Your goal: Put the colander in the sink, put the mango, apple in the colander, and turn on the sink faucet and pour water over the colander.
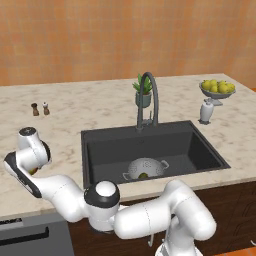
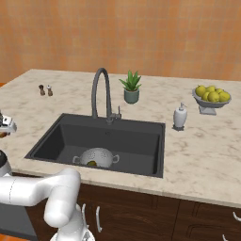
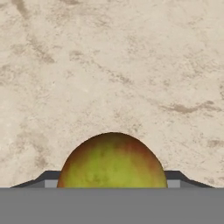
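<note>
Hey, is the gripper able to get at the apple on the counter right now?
Probably yes: the apple sits between the gripper fingertips on bare marble counter, with nothing in the way.

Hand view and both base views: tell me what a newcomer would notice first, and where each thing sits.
The apple, yellow-green with a red blush, looms close between the fingertips in the hand view, on the marbled counter. The white arm reaches far left of the dark sink, where the hand works low over the counter. In the sink sits the colander with the dark mango inside.
</note>
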Tool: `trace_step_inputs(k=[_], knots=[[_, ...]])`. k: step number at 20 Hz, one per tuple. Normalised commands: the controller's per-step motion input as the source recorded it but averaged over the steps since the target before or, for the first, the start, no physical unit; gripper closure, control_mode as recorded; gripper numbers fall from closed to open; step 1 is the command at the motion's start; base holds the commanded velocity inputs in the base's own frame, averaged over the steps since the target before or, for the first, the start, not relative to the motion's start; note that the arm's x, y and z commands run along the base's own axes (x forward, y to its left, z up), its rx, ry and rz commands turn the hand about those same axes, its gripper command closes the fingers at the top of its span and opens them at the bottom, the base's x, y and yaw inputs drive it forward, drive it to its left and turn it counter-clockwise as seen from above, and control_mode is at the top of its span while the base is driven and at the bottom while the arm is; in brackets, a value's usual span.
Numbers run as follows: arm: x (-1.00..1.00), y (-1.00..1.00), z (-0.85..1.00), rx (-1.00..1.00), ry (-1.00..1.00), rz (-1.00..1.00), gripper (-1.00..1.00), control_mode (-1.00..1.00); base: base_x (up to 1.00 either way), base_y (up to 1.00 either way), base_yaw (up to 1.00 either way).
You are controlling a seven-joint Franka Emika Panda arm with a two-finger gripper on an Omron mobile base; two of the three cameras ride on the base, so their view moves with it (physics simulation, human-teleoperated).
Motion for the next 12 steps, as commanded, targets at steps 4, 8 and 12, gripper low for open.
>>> trace_step_inputs(k=[4, 8, 12], knots=[[-0.01, -0.40, 0.29, 0.00, 0.00, -0.01, 1.00, -1.00, 0.00, 0.00, 0.00], [-0.04, -0.86, 0.32, 0.00, 0.03, -0.06, 1.00, -1.00, 0.00, 0.00, 0.00], [-0.07, -0.99, 0.16, 0.00, 0.05, -0.11, 1.00, -1.00, 0.00, 0.00, 0.00]])
